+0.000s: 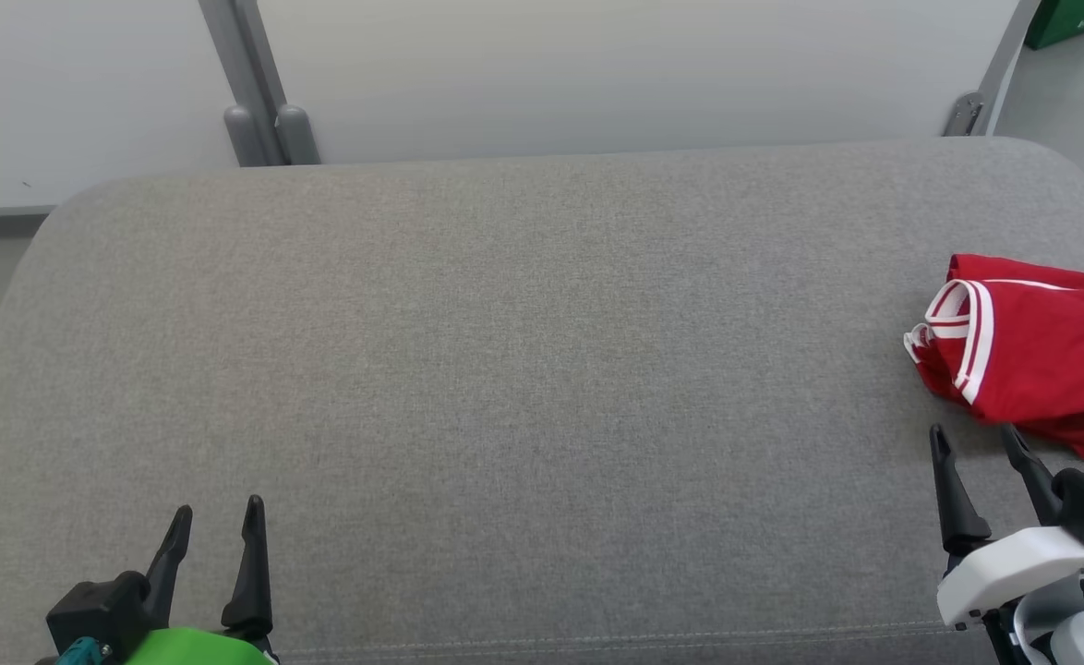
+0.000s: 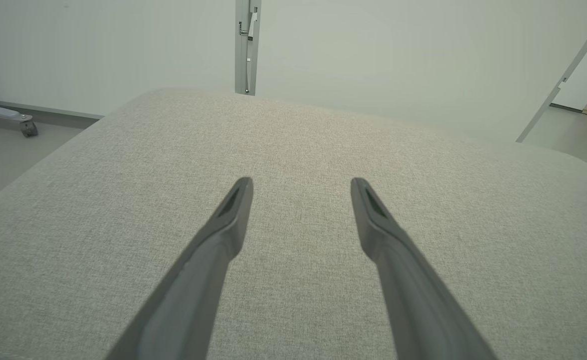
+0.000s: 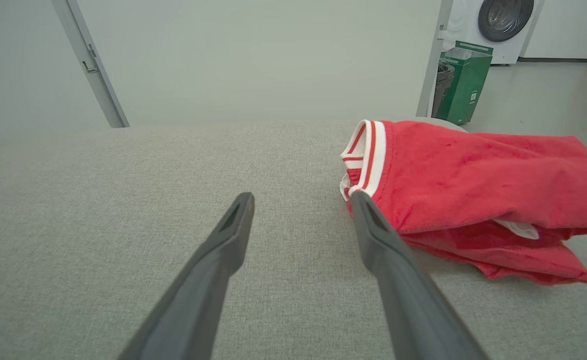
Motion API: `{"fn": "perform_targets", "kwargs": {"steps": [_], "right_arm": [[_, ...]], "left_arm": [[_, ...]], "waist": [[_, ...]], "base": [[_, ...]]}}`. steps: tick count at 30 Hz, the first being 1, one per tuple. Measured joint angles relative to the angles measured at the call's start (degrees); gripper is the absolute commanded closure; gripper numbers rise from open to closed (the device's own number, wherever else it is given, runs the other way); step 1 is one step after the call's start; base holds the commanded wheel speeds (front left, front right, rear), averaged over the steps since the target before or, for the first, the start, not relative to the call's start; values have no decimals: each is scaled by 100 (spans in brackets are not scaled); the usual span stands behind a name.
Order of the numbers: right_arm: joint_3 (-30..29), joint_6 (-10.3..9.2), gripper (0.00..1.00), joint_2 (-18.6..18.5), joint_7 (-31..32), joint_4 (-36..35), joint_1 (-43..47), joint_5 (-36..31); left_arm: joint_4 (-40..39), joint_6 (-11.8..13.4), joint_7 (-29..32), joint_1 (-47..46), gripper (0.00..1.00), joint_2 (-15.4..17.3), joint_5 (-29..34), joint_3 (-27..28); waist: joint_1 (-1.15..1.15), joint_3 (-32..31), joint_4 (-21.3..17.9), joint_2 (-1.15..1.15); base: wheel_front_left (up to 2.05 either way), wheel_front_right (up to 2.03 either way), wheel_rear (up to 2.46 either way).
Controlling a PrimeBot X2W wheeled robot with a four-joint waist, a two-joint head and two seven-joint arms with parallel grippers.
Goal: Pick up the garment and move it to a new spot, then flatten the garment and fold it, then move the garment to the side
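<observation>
One red garment [image 1: 1041,351] with white-striped trim lies at the far right edge of the grey padded surface [image 1: 505,323], partly cut off by the head view's border. It sits in a loose stack of layers, doubled over on itself but not crisp; a white inner patch peeks out between the folds in my right wrist view. Judging from that, I cannot say for sure where the task stands. Either this is a rough fold already parked at the side, with everything done, or it is a bunched heap not yet picked up, with the move, the flattening, the fold and the shift aside all left. The uneven edges and sagging lower layer make me lean towards calling it untidy either way.

My right gripper [image 1: 974,434] hovers just beside the garment's near edge, fingers [image 3: 373,230] spread wide with nothing between them. One fingertip lines up with the striped collar, but it stops short of the cloth.

My left gripper [image 1: 219,508] is well apart from the garment, low at the near left of the surface. Its fingers are spread wide too, holding nothing, with bare grey fabric under them.
</observation>
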Motion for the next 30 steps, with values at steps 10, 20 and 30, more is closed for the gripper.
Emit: {"fn": "perform_targets", "kwargs": {"steps": [10,20,30], "right_arm": [[-97,3,100,303,3,-52,296,-142],[-73,63,100,586,76,167,474,118],[-244,167,100,712,246,151,441,853]], "left_arm": [[74,10,9,58,100,-67,158,-24],[308,-11,67,138,100,-283,-127,-90],[315,-116,244,137,100,-377,-661,89]], "waist": [[0,-101,-159,0],[0,-88,-167,0],[0,-67,-173,0]], "base": [[0,0,0],[0,0,0],[0,0,0]]}}
